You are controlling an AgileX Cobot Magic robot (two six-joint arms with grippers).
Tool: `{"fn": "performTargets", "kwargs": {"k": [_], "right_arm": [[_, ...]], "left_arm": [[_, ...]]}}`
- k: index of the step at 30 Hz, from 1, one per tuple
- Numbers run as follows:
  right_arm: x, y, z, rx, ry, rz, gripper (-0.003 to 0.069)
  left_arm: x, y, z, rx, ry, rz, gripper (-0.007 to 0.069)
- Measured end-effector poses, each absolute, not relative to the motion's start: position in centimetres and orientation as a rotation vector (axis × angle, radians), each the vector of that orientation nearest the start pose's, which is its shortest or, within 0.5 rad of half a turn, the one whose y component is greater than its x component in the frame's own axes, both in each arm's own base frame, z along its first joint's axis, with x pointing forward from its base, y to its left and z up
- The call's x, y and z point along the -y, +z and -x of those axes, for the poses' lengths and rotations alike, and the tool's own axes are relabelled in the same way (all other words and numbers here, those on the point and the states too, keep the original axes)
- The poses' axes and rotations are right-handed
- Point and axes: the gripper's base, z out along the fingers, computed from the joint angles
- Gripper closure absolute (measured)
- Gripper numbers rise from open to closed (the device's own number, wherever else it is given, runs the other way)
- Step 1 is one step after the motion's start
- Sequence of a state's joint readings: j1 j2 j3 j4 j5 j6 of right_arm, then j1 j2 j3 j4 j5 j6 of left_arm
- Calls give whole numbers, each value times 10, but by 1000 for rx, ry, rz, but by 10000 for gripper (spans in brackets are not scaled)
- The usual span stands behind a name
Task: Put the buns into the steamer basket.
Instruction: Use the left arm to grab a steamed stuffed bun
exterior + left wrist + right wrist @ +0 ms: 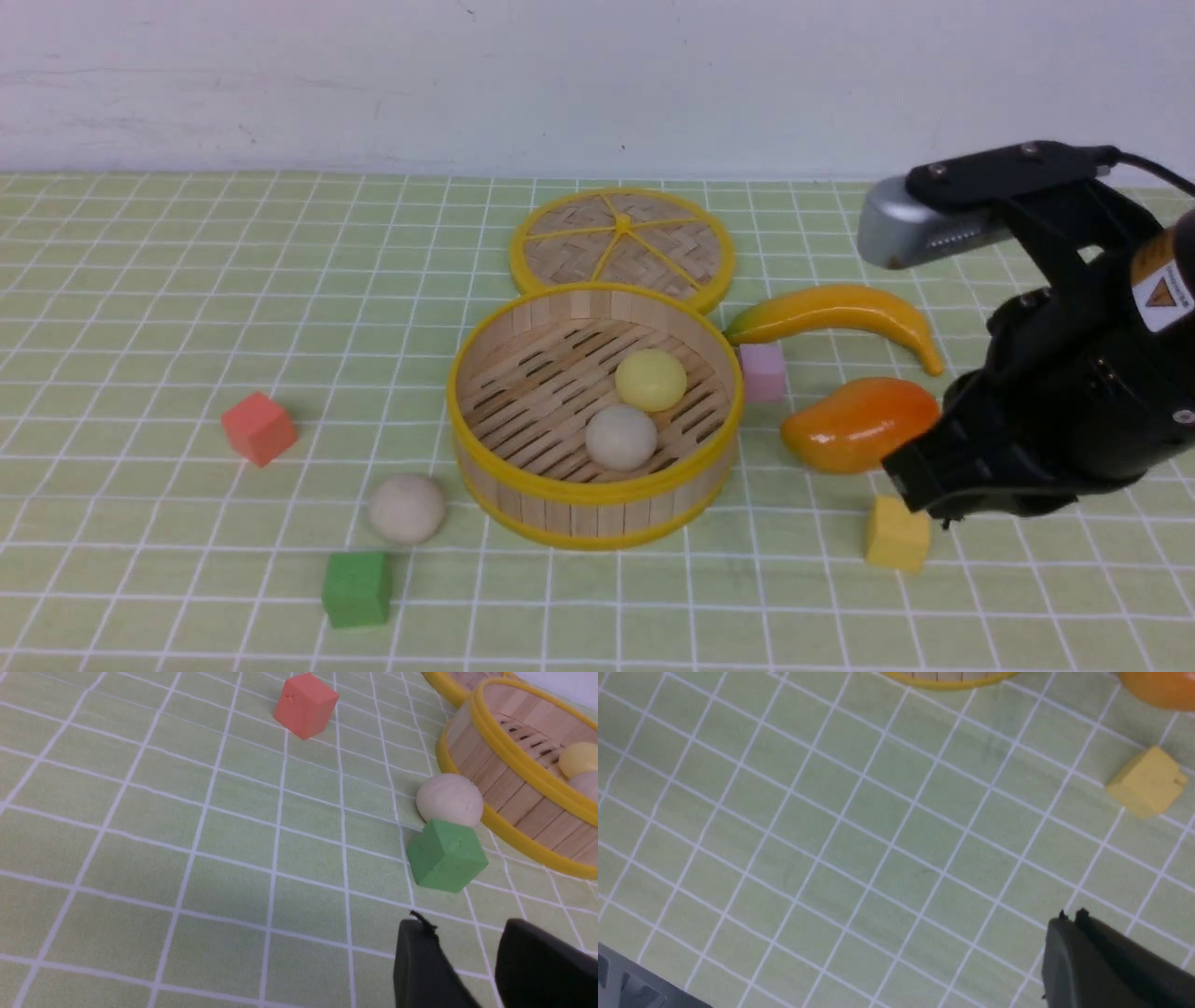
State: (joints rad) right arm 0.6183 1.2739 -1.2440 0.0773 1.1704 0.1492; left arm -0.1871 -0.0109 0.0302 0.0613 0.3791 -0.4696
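Front: two of three buns done. Inside steamer basket (579,518): yellow bun (651,380), beige bun (621,437). Outside, on surface (187,327) near basket's left wall: third bun (407,508). Well right of basket: right pincer (920,490), together, empty.

Left wrist: left pincer (467,970) apart, empty, short of third bun (449,799) beside basket.

Right wrist: right pincer (1069,933) closed on nothing; no bun in sight.

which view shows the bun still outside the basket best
Front view: the bun sits whole, clear of the green cube. The left wrist view has it larger, its lower edge behind that cube. The right wrist view misses it.
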Motion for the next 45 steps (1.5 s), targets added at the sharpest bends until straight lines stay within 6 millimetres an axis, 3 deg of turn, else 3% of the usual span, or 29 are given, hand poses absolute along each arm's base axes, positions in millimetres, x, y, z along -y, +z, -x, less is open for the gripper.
{"fn": "performTargets", "kwargs": {"k": [11,17,21,26,28,29,30,34,35,36,41,45], "right_arm": [[-141,358,-196,-2663,249,631,676],[-142,368,-214,-2440,259,574,671],[-122,379,-220,-2311,300,437,669],[-88,373,-206,-2244,332,261,669],[-60,352,-185,-2231,286,176,669],[-59,348,-186,-2243,278,172,669],[-45,337,-172,-2226,244,129,668],[-22,294,-138,-2193,168,49,664],[-20,294,-135,-2174,165,40,664],[-14,274,-118,-2114,160,-5,664],[-9,240,-91,-1955,153,-40,660],[-5,196,-69,-1788,132,-28,657]], "left_arm": [[8,170,-52,-1886,-389,229,386],[8,170,-52,-1886,-389,229,386],[8,170,-52,-1886,-389,229,386],[8,170,-52,-1886,-389,229,386],[8,170,-52,-1886,-389,229,386],[8,170,-52,-1886,-389,229,386],[8,170,-52,-1886,-389,229,386],[8,170,-52,-1886,-389,229,386],[8,170,-52,-1886,-389,229,386],[8,170,-52,-1886,-389,229,386],[8,170,-52,-1886,-389,229,386],[8,170,-52,-1886,-389,229,386]]}}
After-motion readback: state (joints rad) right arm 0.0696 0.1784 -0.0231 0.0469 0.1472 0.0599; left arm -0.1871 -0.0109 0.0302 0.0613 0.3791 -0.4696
